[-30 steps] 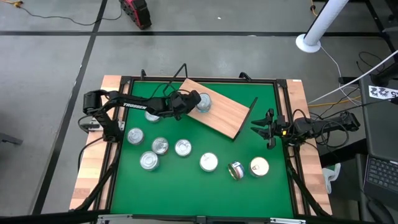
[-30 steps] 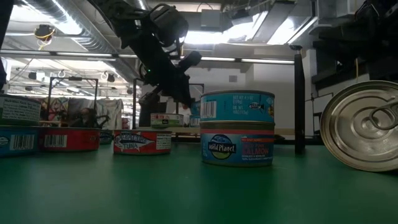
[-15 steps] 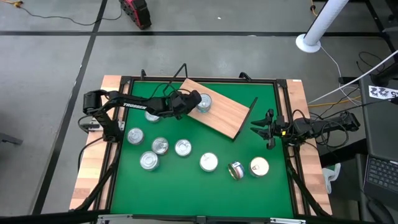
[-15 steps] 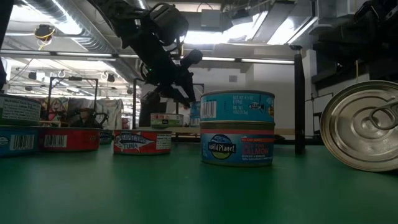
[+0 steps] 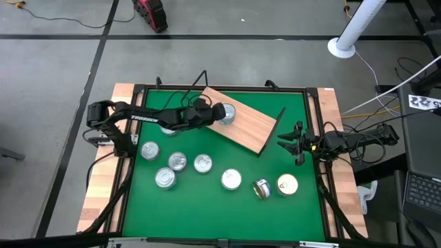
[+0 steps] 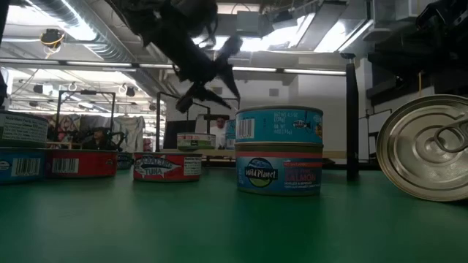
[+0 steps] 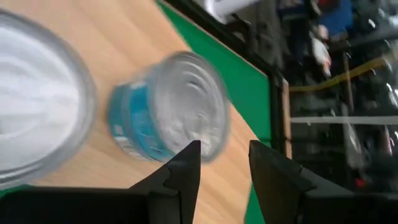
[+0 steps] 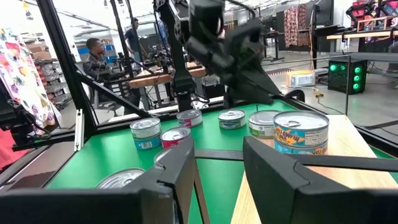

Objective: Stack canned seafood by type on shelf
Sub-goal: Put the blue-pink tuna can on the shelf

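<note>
The shelf (image 5: 251,129), a light wooden board, lies askew on the green mat at the far middle. A teal-labelled tin (image 5: 227,114) (image 7: 165,112) stands on it on its base. My left gripper (image 5: 216,111) (image 6: 218,79) hovers open just left of and above that tin; its fingertips (image 7: 225,149) are clear of it. A second tin's lid (image 7: 31,118) shows close beside it on the board. Several more tins of canned seafood (image 5: 178,161) stand on the mat. My right gripper (image 5: 285,141) (image 8: 217,155) waits open at the right edge.
Tins stand in a loose row across the near mat (image 5: 202,163) (image 5: 231,179) (image 5: 286,184), and one lies on its side (image 5: 262,188) (image 6: 428,146). A black frame (image 5: 313,110) borders the mat. People (image 8: 93,53) sit in the room beyond.
My left gripper has opened near the teal tin, which stays standing on the shelf. The gripper has then risen above the tin and rolled about its own axis.
</note>
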